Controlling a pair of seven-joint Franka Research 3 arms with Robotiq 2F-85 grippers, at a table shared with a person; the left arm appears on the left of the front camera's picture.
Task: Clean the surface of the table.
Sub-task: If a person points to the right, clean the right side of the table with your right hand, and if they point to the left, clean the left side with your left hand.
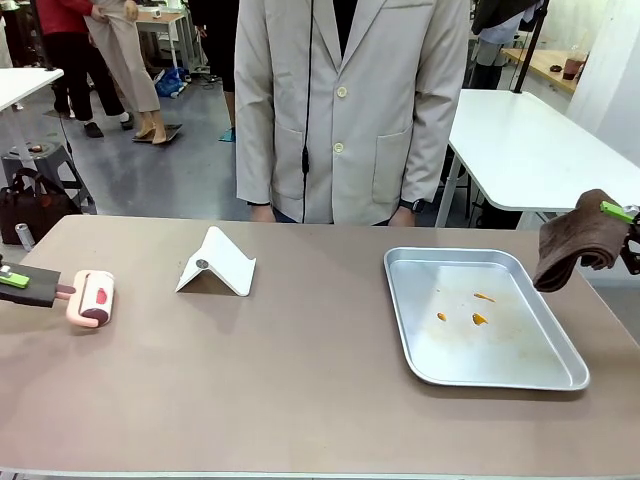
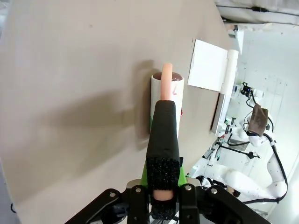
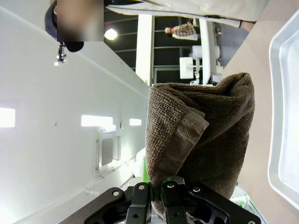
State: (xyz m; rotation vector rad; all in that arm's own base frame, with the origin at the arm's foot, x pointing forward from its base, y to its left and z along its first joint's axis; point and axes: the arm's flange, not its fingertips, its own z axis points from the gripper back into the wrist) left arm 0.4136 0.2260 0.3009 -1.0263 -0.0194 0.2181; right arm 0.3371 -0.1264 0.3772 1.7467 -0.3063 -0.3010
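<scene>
Cleaning looks barely begun: the brown table (image 1: pixel 280 380) fills the lower frame of the front view with no visible wipe marks or dirt on it. The only mess I can spot is the orange bits (image 1: pixel 480 319) in the metal tray (image 1: pixel 520 350) at right, and a white folded stand (image 1: pixel 215 265) sits left of centre. Left gripper (image 1: pixel 12 280) comes in low at the left edge, clamped on the pink handle of a lint roller (image 1: pixel 92 298) that is on or just above the top. Right gripper (image 1: pixel 625 215) is raised at the right edge, pinched on a hanging brown towel (image 1: pixel 575 250), clear of the surface.
</scene>
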